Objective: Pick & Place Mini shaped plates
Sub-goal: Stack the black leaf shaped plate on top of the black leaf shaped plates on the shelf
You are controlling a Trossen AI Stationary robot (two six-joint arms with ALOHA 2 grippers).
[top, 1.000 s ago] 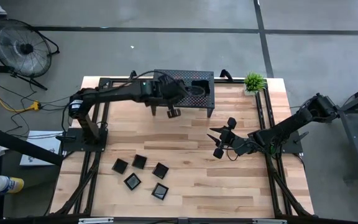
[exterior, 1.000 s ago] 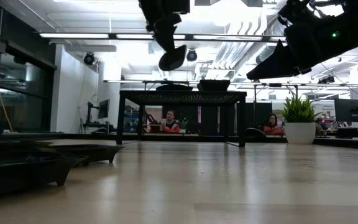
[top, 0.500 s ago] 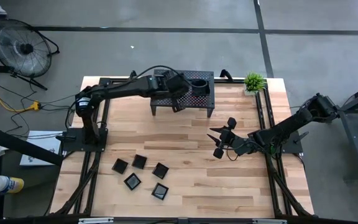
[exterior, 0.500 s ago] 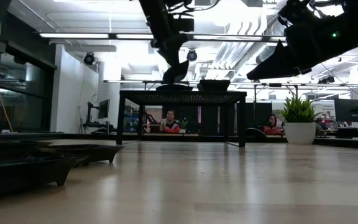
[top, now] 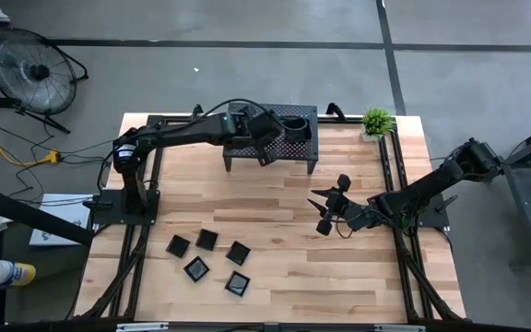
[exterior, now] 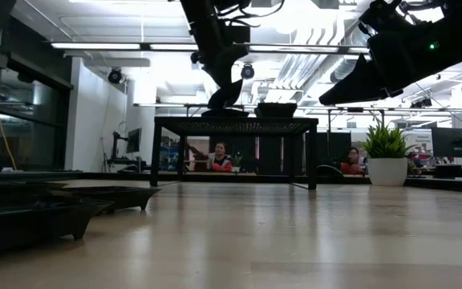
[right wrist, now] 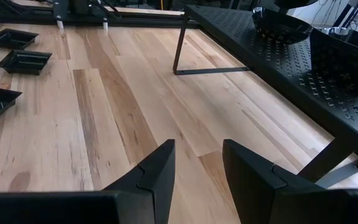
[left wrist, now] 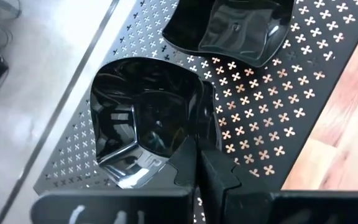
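The left wrist view shows the left gripper (left wrist: pixel 201 163) pinching the rim of a glossy black wavy-edged mini plate (left wrist: pixel 145 127) on the black perforated metal rack (left wrist: pixel 291 93), beside a second black dish (left wrist: pixel 232 28). The right gripper (right wrist: pixel 197 171), fingers spread, hovers over bare wooden table (right wrist: pixel 123 106), with five black square plates (top: pixel 208 255) well off to its side.

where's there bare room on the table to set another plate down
Bare wood runs through the middle of the table, between the perforated rack and the five plates, and across the front right corner. The front left is crowded with those plates. The rack top already holds two dishes under the left tool; the right tool hovers mid-right.
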